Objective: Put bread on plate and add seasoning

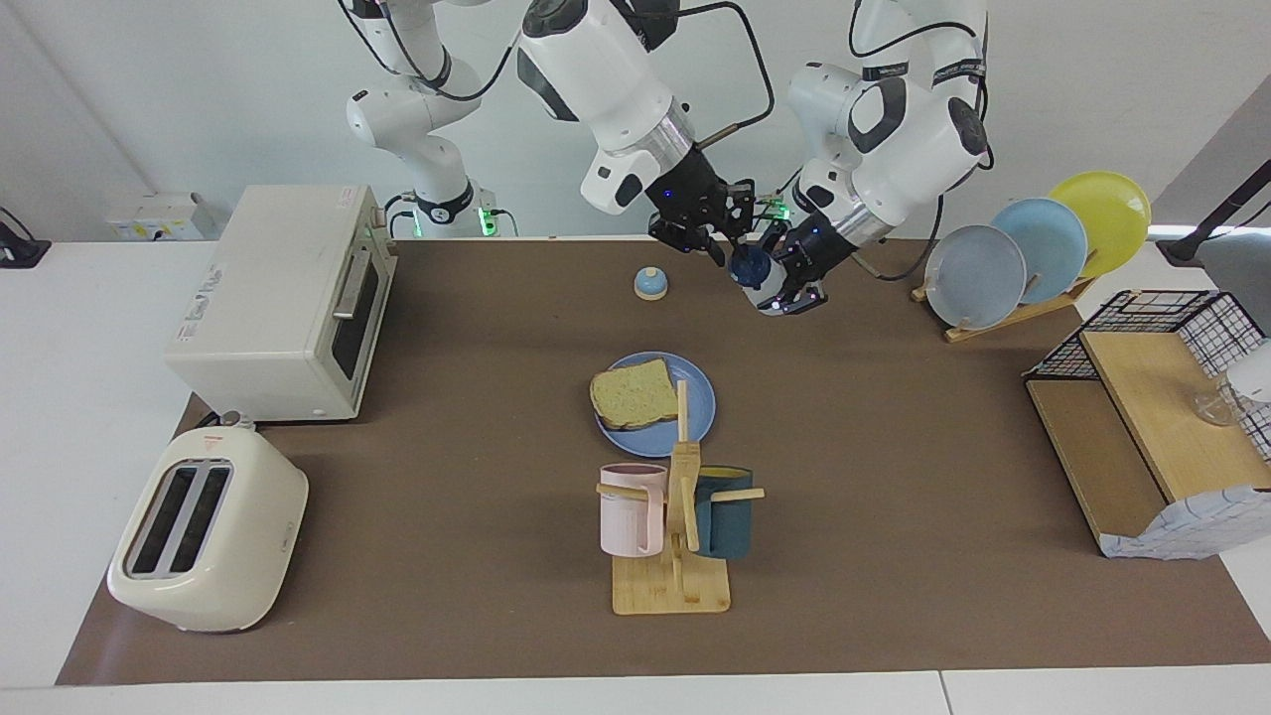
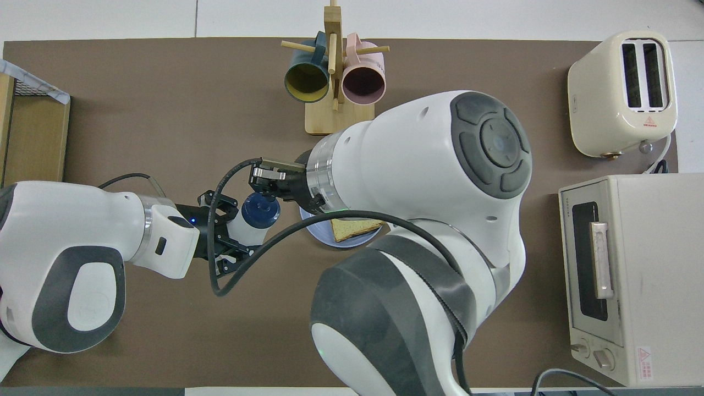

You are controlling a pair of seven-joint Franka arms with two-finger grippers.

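Both grippers meet at the bottle in mid-air.
The left gripper (image 1: pixel 791 281) is clamped on the bottle (image 1: pixel 763 281), which tilts with its cap toward the right gripper (image 1: pixel 717 241); whether that claw grips the cap is unclear. The bread (image 1: pixel 634 393) lies on the plate (image 1: pixel 699 409).

Two white Franka arms with dark grey joint caps, silver wrist rings and black two-finger grippers, the left gripper (image 1: pixel 794 288) and right gripper (image 1: pixel 710 236), trail looping black cables.
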